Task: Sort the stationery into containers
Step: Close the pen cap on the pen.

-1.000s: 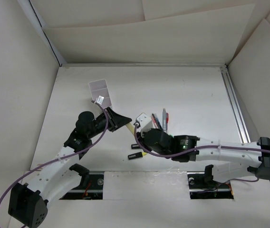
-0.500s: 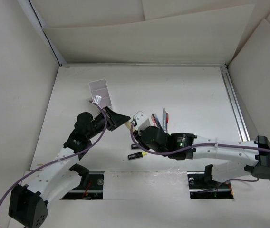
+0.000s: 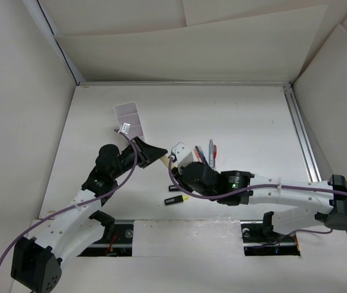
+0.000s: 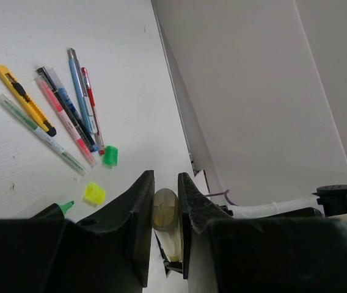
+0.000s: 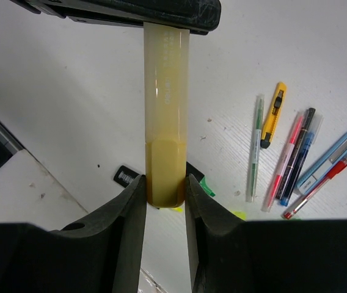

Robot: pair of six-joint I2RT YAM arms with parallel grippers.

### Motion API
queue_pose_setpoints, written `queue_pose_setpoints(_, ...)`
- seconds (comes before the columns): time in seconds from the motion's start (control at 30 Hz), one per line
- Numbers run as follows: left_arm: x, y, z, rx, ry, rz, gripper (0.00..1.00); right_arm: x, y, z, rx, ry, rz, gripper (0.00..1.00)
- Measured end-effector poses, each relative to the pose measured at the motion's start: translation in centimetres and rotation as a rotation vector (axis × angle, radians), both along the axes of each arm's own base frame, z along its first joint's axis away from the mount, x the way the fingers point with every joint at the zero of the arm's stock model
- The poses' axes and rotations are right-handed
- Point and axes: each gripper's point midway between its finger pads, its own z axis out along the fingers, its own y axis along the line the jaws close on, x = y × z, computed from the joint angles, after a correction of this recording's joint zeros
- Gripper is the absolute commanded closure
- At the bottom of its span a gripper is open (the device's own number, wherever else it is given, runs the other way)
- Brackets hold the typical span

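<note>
- left arm (image 3: 76,213): white moulded links, black joint housings, blocky black motor unit at its near end. Small dark fastener holes dot the near link.
- purple cable (image 3: 14,242) runs alongside the left arm in a loose loop.
- right arm (image 3: 295,198): same white links and black housings, with a black block at the far right end.
- second purple cable (image 3: 295,190) lies along the top of the right arm's link.
- green light (image 3: 231,178): small, on the right arm's black housing.
- left tool (image 4: 165,183) and right tool (image 5: 164,186): matte black, with thick moulded fingers and straight, angular inner edges.
</note>
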Motion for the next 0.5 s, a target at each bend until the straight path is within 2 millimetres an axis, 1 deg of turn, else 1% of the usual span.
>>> queue_pose_setpoints(0.03,0.01,0.01,-0.04,0.001,0.001,0.001,0.85,0.0,0.0,0.0,0.0,0.0,0.0,0.83)
queue_pose_setpoints(0.1,0.01,0.04,-0.15,0.004,0.005,0.003,0.85,-0.01,0.01,-0.02,0.0,0.001,0.001,0.83)
queue_pose_setpoints(0.13,0.03,0.05,-0.18,0.005,0.006,0.004,0.87,-0.02,0.02,0.0,0.001,0.001,0.002,0.83)
queue_pose_setpoints(0.17,0.04,0.07,-0.23,0.006,0.008,0.005,0.93,-0.03,0.03,-0.02,0.0,0.001,0.002,0.83)
queue_pose_setpoints(0.23,0.06,0.1,-0.29,0.007,0.011,0.008,0.99,-0.04,0.04,-0.02,0.0,0.002,0.003,0.83)
queue_pose_setpoints(0.47,0.13,0.16,-0.35,0.01,0.011,0.013,1.0,0.11,0.06,-0.2,-0.002,0.007,0.002,0.83)
queue_pose_setpoints(0.5,0.14,0.2,-0.37,0.012,0.011,0.015,1.0,0.14,0.11,-0.26,-0.003,0.007,0.001,0.82)
